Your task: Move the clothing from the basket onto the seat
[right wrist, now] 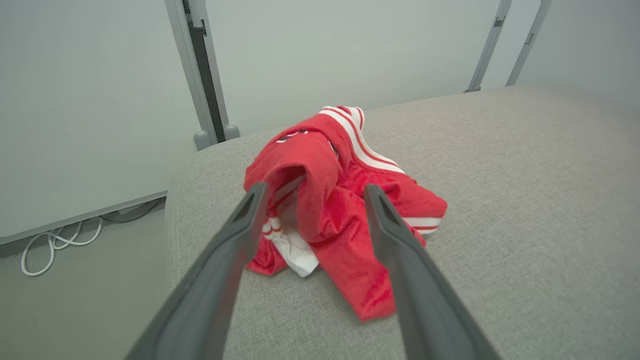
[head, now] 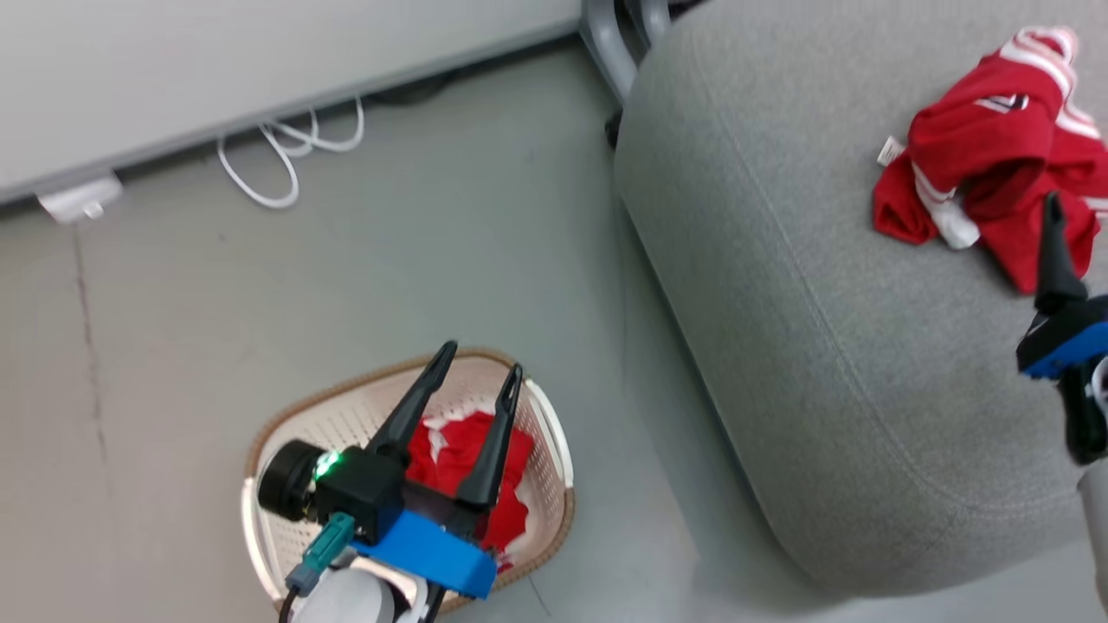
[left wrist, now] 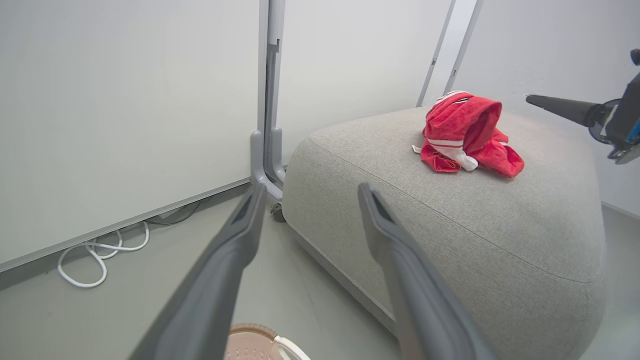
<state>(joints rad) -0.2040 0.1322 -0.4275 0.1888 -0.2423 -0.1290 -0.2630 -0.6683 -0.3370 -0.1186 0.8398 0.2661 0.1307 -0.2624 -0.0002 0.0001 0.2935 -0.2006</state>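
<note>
**One garment on seat, one left in basket**

Left gripper point(head: 483, 359) is held open over the red garment point(head: 459, 459) in the basket point(head: 554, 433). Right gripper point(right wrist: 315, 189) is open and empty, by the second garment point(head: 987, 164) on the seat point(head: 779, 346), well clear of its rounded edge. White tag point(head: 889, 151) can't be read. Bare floor point(head: 623, 484) is seen between basket and seat.

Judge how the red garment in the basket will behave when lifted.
Probably floppy: the red garment lies crumpled in the basket, so it should sag and dangle. Likely light, as the fabric looks thin. A trailing fold might catch the basket's rim.
</note>
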